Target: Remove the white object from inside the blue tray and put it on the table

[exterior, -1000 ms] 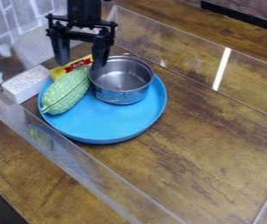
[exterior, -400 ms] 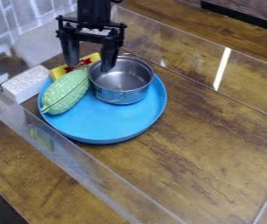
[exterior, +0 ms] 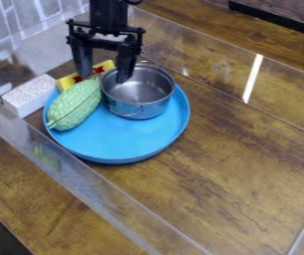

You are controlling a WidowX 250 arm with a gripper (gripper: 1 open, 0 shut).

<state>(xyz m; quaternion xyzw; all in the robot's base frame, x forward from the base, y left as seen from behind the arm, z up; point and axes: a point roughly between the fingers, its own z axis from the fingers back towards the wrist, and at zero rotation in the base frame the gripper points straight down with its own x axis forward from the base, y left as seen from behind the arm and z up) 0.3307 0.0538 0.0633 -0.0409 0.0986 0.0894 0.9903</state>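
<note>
Fingers point(exterior: 100, 58) spread wide, nothing visibly held, over the blue tray point(exterior: 128, 151); beside them, outside its rim, sits a white block point(exterior: 29, 97). Removal seems not yet done (if that's the target); next, move downward.
</note>
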